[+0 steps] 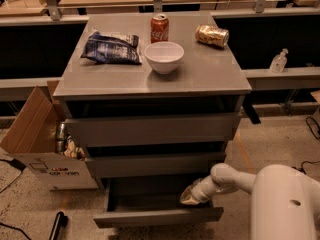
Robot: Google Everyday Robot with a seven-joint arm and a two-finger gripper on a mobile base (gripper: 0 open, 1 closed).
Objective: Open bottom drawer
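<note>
The grey cabinet [150, 84] has three handleless drawers. The bottom drawer [157, 217] stands pulled out toward me, and its grey box interior [145, 194] shows and looks empty. My gripper [189, 197] reaches in from the right on the white arm [230, 178]. It sits inside the open drawer at its right side, just behind the front panel. The middle drawer [155, 164] and the top drawer [150, 129] each stand slightly proud of the frame.
On the cabinet top are a blue snack bag [111, 47], a red cola can [159, 28], a white bowl [164, 57] and a gold can [212, 35] on its side. An open cardboard box [42, 149] with cans stands left. Cables [312, 126] lie on the floor at right.
</note>
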